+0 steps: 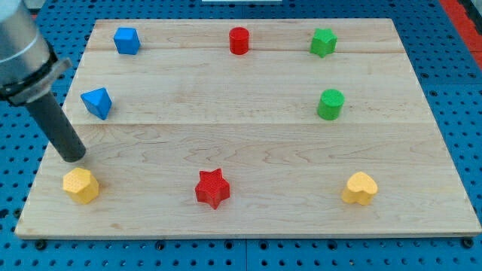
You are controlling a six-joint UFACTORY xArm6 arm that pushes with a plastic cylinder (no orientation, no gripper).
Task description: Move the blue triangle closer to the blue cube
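Yellow hexagon nearest; blue triangle (97, 102) just above-right of my tip (74, 157), apart; no pincer.

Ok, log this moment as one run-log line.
task: blue triangle to blue cube | my tip: below blue triangle, above yellow block, touching neither | blue cube: toward view's top | triangle not yet moved closer

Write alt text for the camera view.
My tip rests on a wooden board, below the blue triangle and above a yellow block; the blue cube sits toward the view's top. Red, green and yellow blocks lie scattered elsewhere.
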